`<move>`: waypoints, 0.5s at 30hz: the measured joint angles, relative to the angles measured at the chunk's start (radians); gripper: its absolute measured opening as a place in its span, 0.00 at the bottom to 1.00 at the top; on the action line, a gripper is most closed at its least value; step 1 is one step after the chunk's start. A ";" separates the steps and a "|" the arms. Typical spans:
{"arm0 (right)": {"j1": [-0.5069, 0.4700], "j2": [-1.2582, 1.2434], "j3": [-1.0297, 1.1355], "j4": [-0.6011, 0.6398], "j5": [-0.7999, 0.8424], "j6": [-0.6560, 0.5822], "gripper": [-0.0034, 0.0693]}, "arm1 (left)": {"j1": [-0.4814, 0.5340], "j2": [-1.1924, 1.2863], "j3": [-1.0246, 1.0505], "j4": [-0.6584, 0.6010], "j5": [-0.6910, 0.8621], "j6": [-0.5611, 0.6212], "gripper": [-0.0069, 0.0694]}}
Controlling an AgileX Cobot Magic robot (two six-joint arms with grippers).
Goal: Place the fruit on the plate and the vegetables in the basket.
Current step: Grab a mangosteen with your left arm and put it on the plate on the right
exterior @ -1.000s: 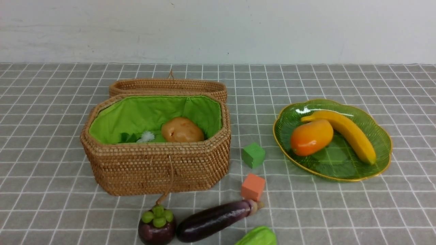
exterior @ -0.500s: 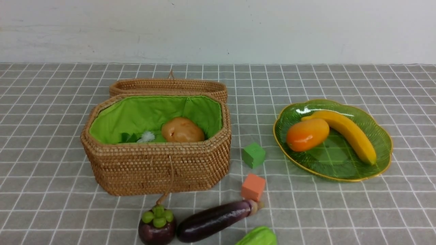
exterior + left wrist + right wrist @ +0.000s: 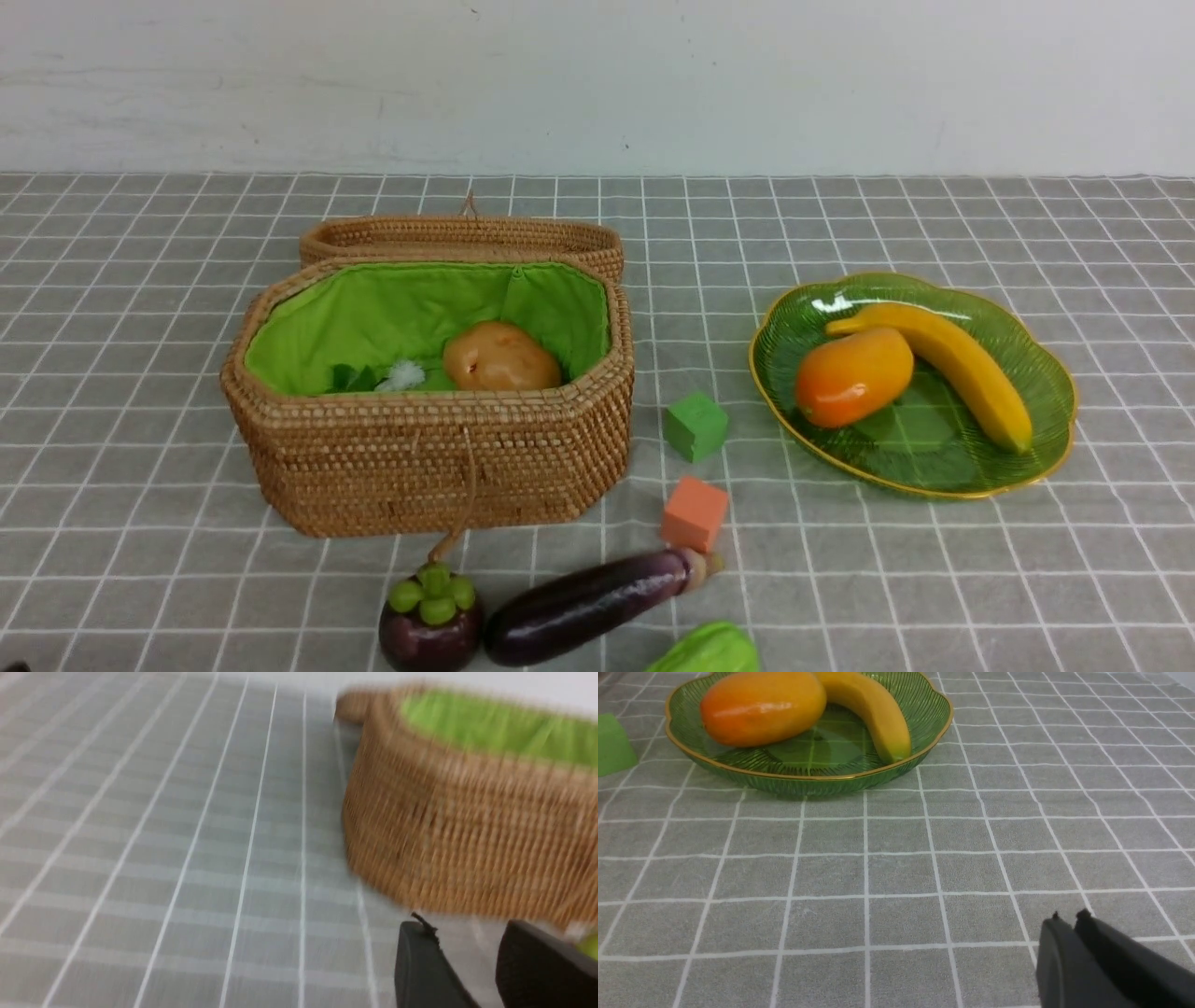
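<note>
- While the lid (image 3: 462, 238) lies open at its 12 o'clock, the basket (image 3: 429, 457) holds the potato (image 3: 499, 357), with the radish (image 3: 400, 375) at the potato's 9 o'clock.
- The plate (image 3: 934, 448) sits on the bench (image 3: 934, 579), well apart at the basket's 3 o'clock. On it, the mango (image 3: 854, 375) touches the banana (image 3: 952, 359).
- The mangosteen (image 3: 429, 621) stands on the bench at the basket's 6 o'clock.
- The eggplant (image 3: 583, 607) lies just beside the mangosteen, at its 3 o'clock.
- A green vegetable (image 3: 705, 651) is cut off by the front view's edge, at the eggplant's 4 o'clock.
- A green cube (image 3: 695, 426) sits between basket and plate, with an orange cube (image 3: 694, 512) at its 6 o'clock.
- The left hand (image 3: 462, 926) is narrowly parted and empty, well apart from the basket.
- The right hand (image 3: 1069, 915) is almost closed and empty, over bare bench, apart from the plate.
</note>
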 joint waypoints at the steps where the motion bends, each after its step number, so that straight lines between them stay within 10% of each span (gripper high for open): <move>1: 0.000 0.000 0.000 0.000 0.000 0.000 0.12 | 0.000 0.000 0.000 -0.023 -0.046 -0.008 0.40; 10: 0.000 0.000 0.000 0.000 0.000 0.000 0.12 | 0.000 0.000 -0.013 -0.319 -0.438 -0.248 0.40; 15: 0.000 0.000 0.000 0.000 0.000 0.000 0.13 | 0.000 0.003 -0.207 -0.332 -0.388 -0.223 0.40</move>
